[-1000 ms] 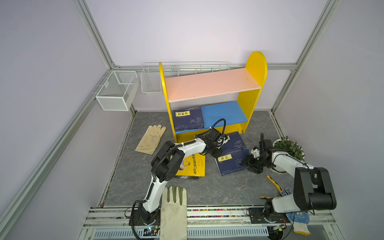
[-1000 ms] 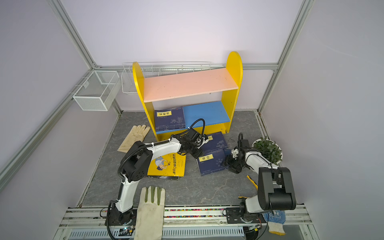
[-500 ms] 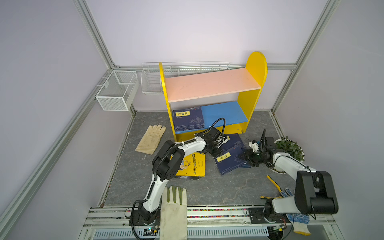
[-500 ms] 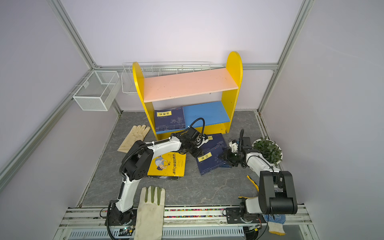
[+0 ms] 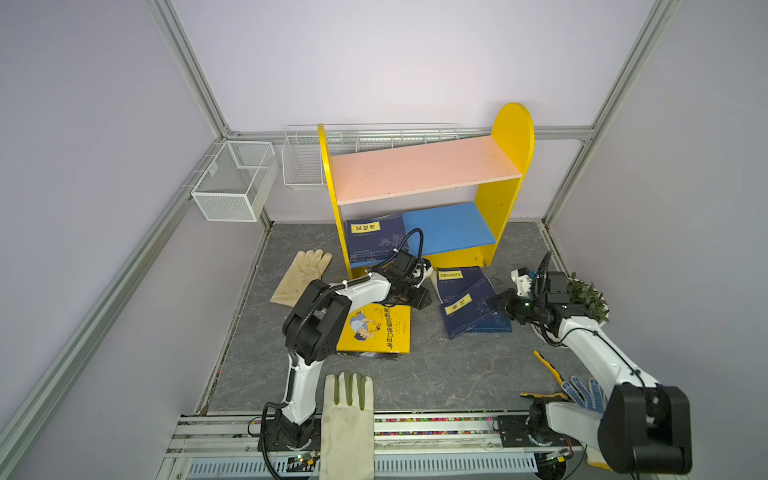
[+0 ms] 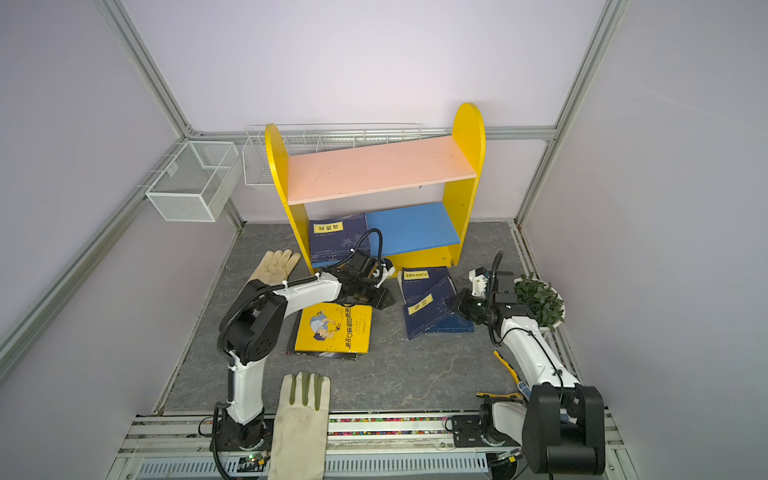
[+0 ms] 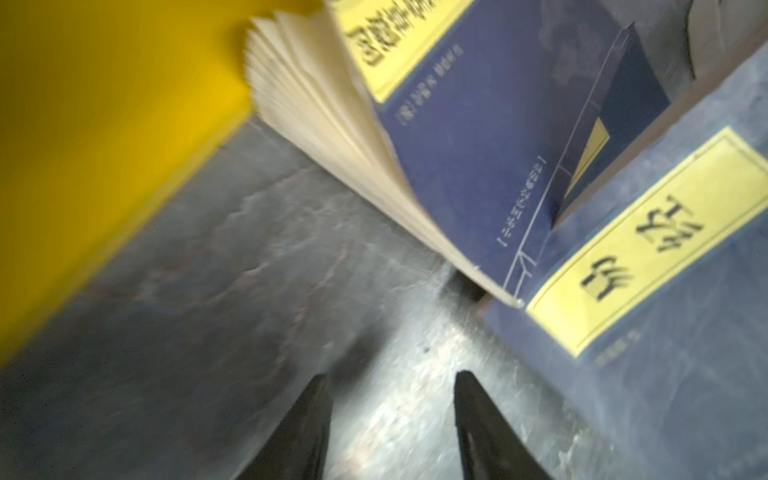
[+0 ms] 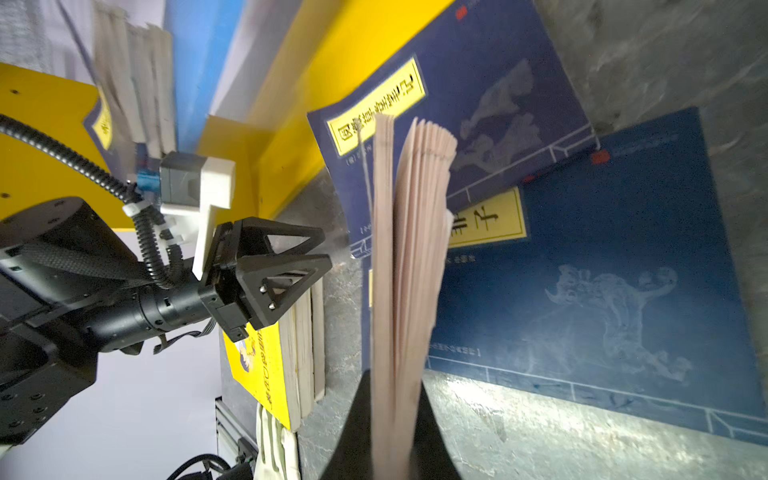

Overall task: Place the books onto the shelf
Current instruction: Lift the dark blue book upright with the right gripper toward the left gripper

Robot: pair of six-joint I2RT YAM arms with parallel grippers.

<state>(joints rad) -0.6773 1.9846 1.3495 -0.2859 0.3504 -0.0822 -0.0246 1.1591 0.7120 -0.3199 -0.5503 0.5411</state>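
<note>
The shelf [image 5: 424,168] stands at the back with a stack of navy books [image 5: 376,239] on its blue lower board [image 5: 449,226]. On the floor in front lie overlapping navy books [image 5: 461,280]. The nearest one [image 5: 469,309] is tilted up, and my right gripper [image 5: 500,307] is shut on its page edge [image 8: 399,257]. My left gripper [image 5: 419,291] is open and empty over the floor beside these books; its fingertips [image 7: 320,386] stand apart. A yellow book [image 5: 374,328] lies on a dark one under the left arm.
A tan glove [image 5: 303,276] lies left of the shelf, and a white glove [image 5: 347,415] at the front rail. A potted plant [image 5: 588,297], yellow pliers [image 5: 548,368] and a blue-dotted glove [image 5: 584,392] are on the right. Wire baskets [image 5: 232,187] hang on the back-left wall.
My right gripper shut on the navy book's page edge and lifted it. My left gripper opened and drew back a little from the books.
</note>
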